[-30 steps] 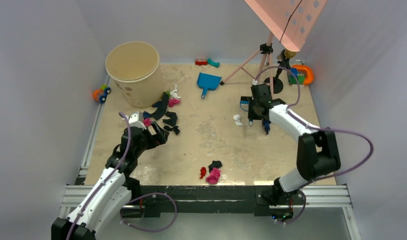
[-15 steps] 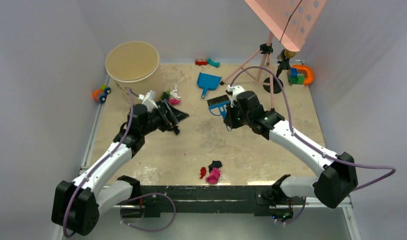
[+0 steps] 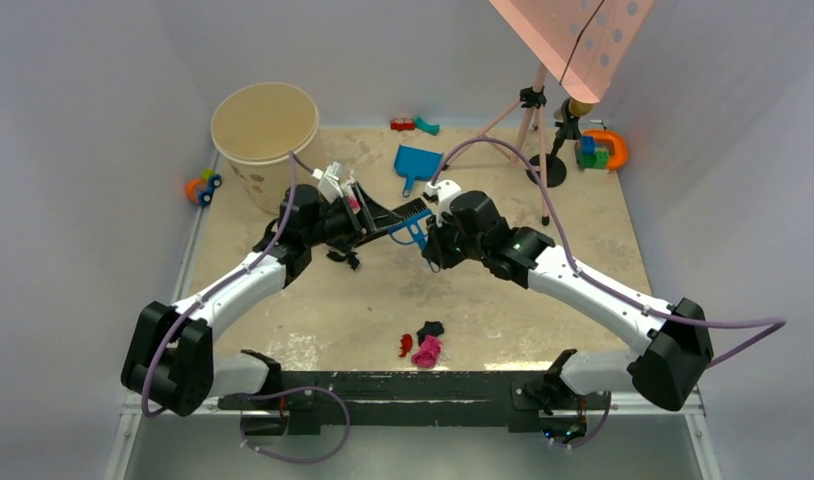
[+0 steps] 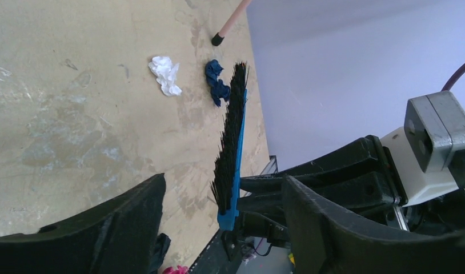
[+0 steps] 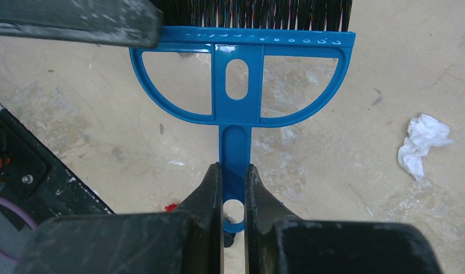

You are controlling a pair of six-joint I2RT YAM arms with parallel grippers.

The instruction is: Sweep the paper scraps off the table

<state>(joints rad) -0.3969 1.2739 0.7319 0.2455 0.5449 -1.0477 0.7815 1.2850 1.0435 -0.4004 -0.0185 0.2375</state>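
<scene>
The brush (image 5: 236, 142) is clamped by its handle in the right gripper (image 5: 233, 171). The left gripper (image 4: 221, 188) is held wide apart, empty, with the bristles between its fingers.

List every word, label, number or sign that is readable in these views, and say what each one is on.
No text can be read in any view.
The blue brush, gripped by the right end effector, has only a row of small marks along its head. They are too small to read as letters or numbers.
</scene>
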